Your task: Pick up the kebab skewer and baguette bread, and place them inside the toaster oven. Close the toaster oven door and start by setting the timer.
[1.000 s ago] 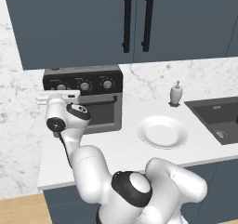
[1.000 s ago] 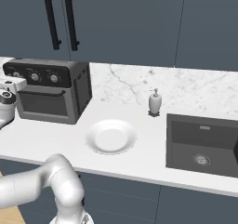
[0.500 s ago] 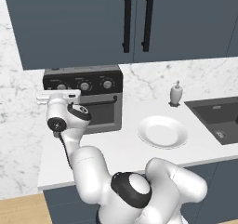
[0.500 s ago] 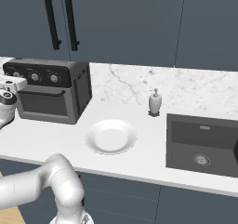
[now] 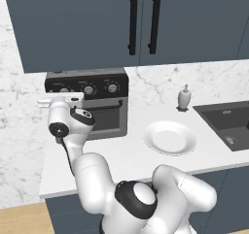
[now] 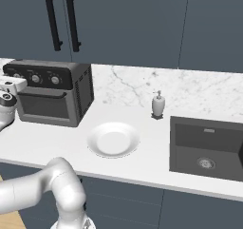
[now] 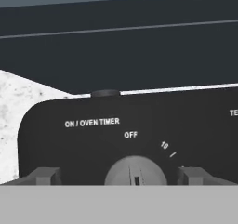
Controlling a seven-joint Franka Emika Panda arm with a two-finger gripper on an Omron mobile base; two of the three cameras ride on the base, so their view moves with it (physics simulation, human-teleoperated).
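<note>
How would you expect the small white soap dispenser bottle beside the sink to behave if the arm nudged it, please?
The small white soap dispenser bottle would probably tip rather than slide, since it stands upright on a narrow base with a thin pump on top. Its rounded, glossy-looking body may be slippery to grip. If it falls, it could roll towards the dark sink next to it.

The white arm rises from its base, bends at a dark-jointed elbow and reaches forward and to the left — the wrist held level, the hand pointing straight ahead. The gripper [image 7: 121, 175] stands wide apart, its two dark fingertips [image 7: 44, 175] set far to either side with nothing clamped between them. In the left base view the hand [image 5: 61, 101] lies flat and horizontal.
</note>
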